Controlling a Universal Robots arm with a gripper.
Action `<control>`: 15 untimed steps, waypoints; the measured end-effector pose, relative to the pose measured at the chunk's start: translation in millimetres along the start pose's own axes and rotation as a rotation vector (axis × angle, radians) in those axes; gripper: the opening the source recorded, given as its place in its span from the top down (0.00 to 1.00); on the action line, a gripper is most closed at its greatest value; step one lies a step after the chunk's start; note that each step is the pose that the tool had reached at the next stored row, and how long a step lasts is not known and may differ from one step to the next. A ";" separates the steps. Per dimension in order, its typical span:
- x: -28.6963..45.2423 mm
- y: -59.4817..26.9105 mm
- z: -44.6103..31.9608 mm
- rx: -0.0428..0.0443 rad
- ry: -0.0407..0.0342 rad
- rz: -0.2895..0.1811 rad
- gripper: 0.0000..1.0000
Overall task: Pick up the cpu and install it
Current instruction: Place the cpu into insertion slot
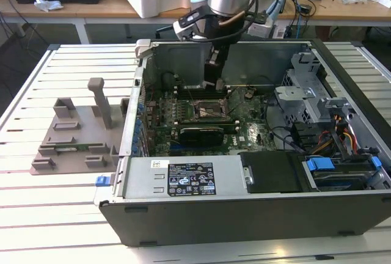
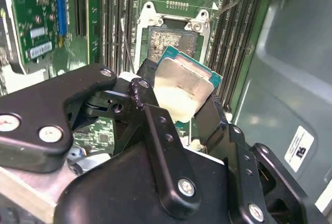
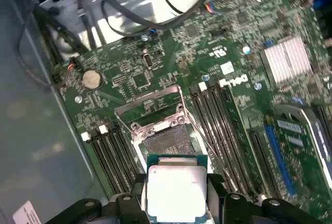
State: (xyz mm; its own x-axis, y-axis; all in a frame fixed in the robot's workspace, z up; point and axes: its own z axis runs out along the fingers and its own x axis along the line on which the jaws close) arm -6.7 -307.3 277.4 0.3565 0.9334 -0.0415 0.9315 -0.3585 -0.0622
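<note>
In both wrist views the cpu, a small square chip with a shiny silver top and a thin green rim, sits clamped between my black fingers. My gripper is shut on it by two opposite edges. The chip hangs tilted just above the open cpu socket on the green motherboard, apart from it. The socket's metal load frame stands flipped open. In the exterior view my gripper reaches down into the open computer case over the socket.
Memory slots flank the socket on both sides. A black expansion card lies just in front of it. Drive cage and cables fill the case on the exterior view's right. A grey holder block stands outside the case on the left.
</note>
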 end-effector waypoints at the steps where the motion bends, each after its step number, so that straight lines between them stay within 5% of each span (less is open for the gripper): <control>1: 0.0 0.0 0.0 -0.0011 -0.0017 -0.028 0.45; 9: 0.0 0.0 0.3 -0.0101 -0.0153 -0.243 0.45; 15: 0.1 0.2 0.4 -0.0143 -0.0218 -0.341 0.45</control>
State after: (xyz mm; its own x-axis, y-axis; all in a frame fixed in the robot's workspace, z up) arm -6.5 -307.3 277.0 0.0231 0.9988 -0.0421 0.9977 -0.0257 -0.0622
